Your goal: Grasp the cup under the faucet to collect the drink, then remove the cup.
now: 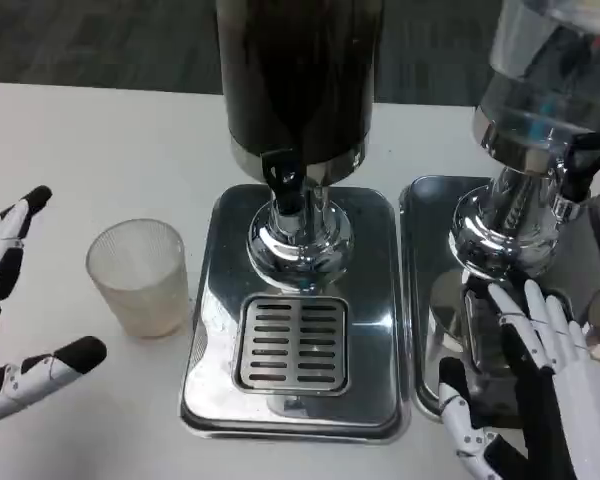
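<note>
I saw the cup [137, 277] as a small, translucent, ribbed tumbler with a frosted look, standing upright on the white table [90, 150]. It appeared to hold nothing. It stood just beside the left edge of the steel drip tray [370, 300], not on it, and left of the black-handled faucet [283, 180] of the dark drink dispenser [298, 70].

The left hand [10, 310] was spread, holding nothing. The cup stood between its upper and lower fingers [55, 365] and to their right, without contact.

The right hand [540, 390] was also spread, holding nothing. It lay over the second tray [425, 215], below the clear dispenser [550, 90], well apart from the cup.
</note>
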`<move>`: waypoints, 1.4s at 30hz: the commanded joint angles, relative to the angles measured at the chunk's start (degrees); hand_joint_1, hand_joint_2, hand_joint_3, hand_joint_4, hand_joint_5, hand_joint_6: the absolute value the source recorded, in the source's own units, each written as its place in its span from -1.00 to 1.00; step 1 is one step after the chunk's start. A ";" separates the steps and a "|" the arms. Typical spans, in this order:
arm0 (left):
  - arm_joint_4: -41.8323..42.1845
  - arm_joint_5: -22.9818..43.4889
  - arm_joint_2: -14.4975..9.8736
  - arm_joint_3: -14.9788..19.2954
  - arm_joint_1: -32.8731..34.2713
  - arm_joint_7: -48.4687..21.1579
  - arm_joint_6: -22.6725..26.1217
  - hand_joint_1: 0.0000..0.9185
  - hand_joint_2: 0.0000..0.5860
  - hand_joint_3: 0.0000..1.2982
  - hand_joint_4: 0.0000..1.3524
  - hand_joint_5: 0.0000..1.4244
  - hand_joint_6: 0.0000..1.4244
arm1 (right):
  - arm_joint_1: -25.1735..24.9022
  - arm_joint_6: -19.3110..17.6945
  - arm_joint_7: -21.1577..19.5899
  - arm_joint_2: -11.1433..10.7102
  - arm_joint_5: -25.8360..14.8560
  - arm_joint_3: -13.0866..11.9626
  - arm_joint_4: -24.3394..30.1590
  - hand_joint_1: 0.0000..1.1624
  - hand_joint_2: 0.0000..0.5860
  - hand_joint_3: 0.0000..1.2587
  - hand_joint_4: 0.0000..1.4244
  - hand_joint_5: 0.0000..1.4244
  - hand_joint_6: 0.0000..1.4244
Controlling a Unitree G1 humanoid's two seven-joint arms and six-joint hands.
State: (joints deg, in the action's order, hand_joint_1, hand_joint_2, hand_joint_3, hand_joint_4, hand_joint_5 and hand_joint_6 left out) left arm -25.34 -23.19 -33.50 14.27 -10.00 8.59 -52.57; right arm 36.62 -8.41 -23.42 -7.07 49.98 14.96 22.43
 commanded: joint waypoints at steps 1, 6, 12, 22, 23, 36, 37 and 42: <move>-7.25 -1.13 -2.01 -2.14 4.71 1.05 -0.65 -1.00 -0.98 -1.00 -1.00 -0.96 -0.75 | -0.67 0.22 -1.29 0.80 0.13 0.91 -0.88 -0.37 0.52 -0.75 -0.98 -1.00 -1.00; -16.70 -3.72 -4.06 -5.59 10.77 3.20 -0.54 -0.85 -1.00 -1.00 -1.00 -0.95 -0.70 | -1.35 0.42 -1.72 1.39 0.76 2.75 -1.34 -0.37 0.50 -0.75 -0.96 -1.00 -1.00; -24.32 -5.64 -5.43 -9.54 15.21 6.20 -0.17 -0.77 -1.00 -1.00 -1.00 -0.94 -0.69 | -1.82 0.71 -1.68 1.50 0.54 2.81 -1.42 -0.37 0.51 -0.74 -0.96 -1.00 -1.00; -33.30 -6.83 -6.05 -15.16 20.85 8.73 0.32 -0.67 -1.00 -1.00 -1.00 -0.91 -0.65 | -2.03 0.85 -1.67 1.56 0.43 3.29 -1.55 -0.37 0.52 -0.72 -0.95 -1.00 -1.00; -33.99 -6.89 -5.97 -15.65 21.38 8.96 0.23 -0.66 -1.00 -1.00 -1.00 -0.91 -0.65 | -2.10 0.86 -1.63 1.54 0.44 3.32 -1.54 -0.37 0.52 -0.72 -0.95 -1.00 -1.00; -38.95 -6.98 -5.02 -20.77 26.58 11.19 0.91 -0.66 -1.00 -1.00 -1.00 -0.87 -0.61 | -1.82 0.99 -1.85 1.45 0.18 3.08 -1.36 -0.37 0.52 -0.70 -0.94 -0.99 -1.00; -39.33 -6.99 -4.85 -21.18 27.10 11.14 1.20 -0.66 -1.00 -1.00 -1.00 -0.87 -0.61 | -1.80 1.08 -1.82 1.47 0.23 3.10 -1.35 -0.37 0.52 -0.70 -0.94 -0.99 -1.00; -40.89 -7.05 -4.44 -22.83 29.02 10.89 2.49 -0.66 -1.00 -1.00 -1.00 -0.86 -0.61 | -1.48 1.02 -2.04 1.50 0.12 3.11 -1.31 -0.37 0.52 -0.70 -0.94 -0.98 -1.00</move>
State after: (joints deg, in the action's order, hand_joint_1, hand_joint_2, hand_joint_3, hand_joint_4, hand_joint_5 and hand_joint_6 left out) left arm -65.17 -29.83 -38.31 -7.49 17.71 19.23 -51.11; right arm 34.58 -7.72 -24.66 -5.52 50.27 18.23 20.90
